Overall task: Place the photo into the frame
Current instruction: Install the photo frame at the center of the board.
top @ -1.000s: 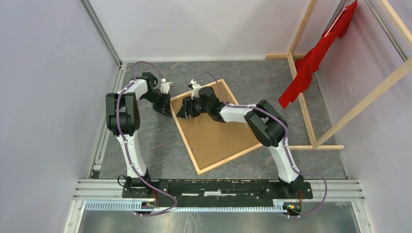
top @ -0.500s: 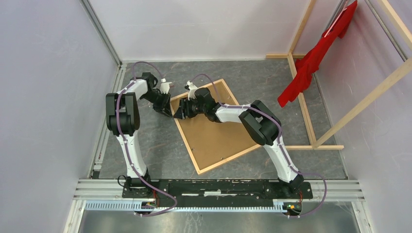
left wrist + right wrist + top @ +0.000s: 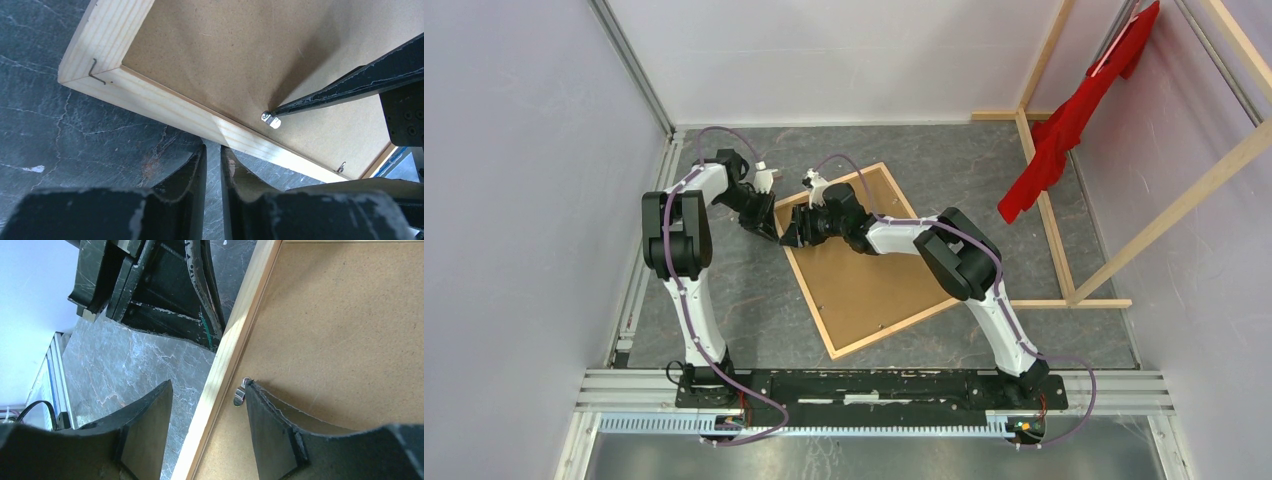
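The frame is lying face down and skewed on the desk, presumably so that its back can be worked on. The brown backing board is sitting inside the wooden rim and covering the whole opening. The photo is not showing in any view, so whether it is lying beneath the board cannot be told.

The right tool is standing open and gripping nothing. It is straddling the frame's left rail, one fingertip resting against a small metal clip on the board, seemingly to turn it. The left tool is resting just outside that same rail, its fingers nearly together and holding nothing. It is likely bracing the frame against sliding.

Pale walls are enclosing the cell. The desk is showing a dark, veined, stone-like surface. A wooden rack is standing at the right, well apart from the frame, with a red cloth hanging on it
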Available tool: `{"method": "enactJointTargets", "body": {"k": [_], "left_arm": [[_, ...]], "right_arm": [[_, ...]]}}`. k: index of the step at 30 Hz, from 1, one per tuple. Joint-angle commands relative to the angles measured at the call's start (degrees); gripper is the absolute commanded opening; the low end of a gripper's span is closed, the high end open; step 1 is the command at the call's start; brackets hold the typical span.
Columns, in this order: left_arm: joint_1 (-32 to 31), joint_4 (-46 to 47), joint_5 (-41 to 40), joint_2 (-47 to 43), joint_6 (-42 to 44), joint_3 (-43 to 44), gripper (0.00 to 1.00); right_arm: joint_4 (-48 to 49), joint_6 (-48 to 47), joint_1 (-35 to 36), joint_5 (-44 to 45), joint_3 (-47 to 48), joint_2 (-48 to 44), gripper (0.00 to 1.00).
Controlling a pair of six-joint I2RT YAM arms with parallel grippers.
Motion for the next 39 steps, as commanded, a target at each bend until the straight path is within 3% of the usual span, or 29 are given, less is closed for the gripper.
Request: {"method": "enactJointTargets", "body": {"k": [1, 14, 39], "left_arm": [[-0.23, 0.74, 0.44, 0.06, 0.56, -0.11, 0.23], [-0.23, 0.7, 0.73, -0.03, 0.83, -0.15, 0.23], [-0.23, 0.7, 0.81, -0.69, 1.39, -0.78, 0.22]], "right_arm": [[-0.34, 0.31, 0.9, -0.04, -1.85, -1.74, 0.62], [1.22, 2.48, 1.65, -0.31, -4.73, -3.7, 0.61], [0.26, 2.89, 0.48, 2.03, -0.45, 1.46, 0.6]]}}
